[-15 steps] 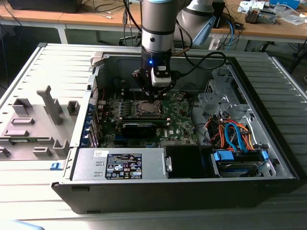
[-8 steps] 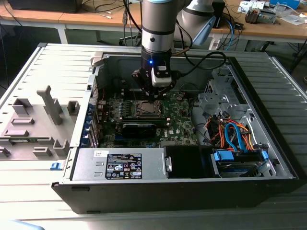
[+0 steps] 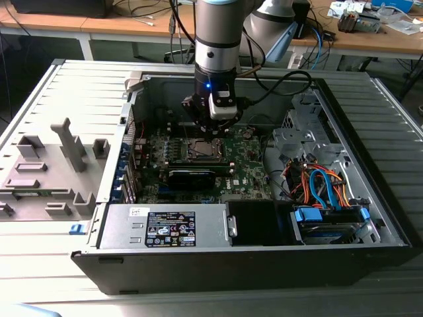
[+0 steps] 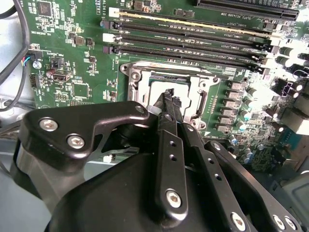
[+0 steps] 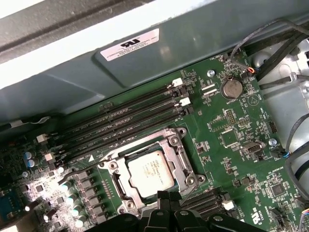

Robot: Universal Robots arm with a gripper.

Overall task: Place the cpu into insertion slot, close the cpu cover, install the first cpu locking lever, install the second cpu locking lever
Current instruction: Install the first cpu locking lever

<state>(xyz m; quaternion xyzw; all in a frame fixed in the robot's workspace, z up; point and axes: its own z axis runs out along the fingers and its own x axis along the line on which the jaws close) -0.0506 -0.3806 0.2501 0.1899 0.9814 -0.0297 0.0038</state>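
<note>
As the arm hung over the open grey and black computer case (image 3: 264, 265) on the ridged grey table (image 3: 396, 125), I judged the job to be roughly at its middle. The small flat square cpu with the silvery-grey top (image 5: 151, 173) was seated in the square metal-rimmed insertion slot (image 5: 112, 166) on the green motherboard (image 5: 227, 145), so step 1 looked done. The thin silvery cpu cover with the cut-out middle (image 5: 142, 149) seemed to lie flat around the chip, framing it on all 4 sides, so I took step 2 as done or very nearly so.

The 2 locking levers were another matter. I could not tell from either wrist view whether their thin rods were latched or free, so I counted both as left to do.

The black claw (image 5: 169, 195) hovered just above 1 edge of the socket, near the cover's rim. Its 2 fingertips (image 4: 168, 94) were brought together with nothing between them. Whether they touched the metal I could not say.
</note>
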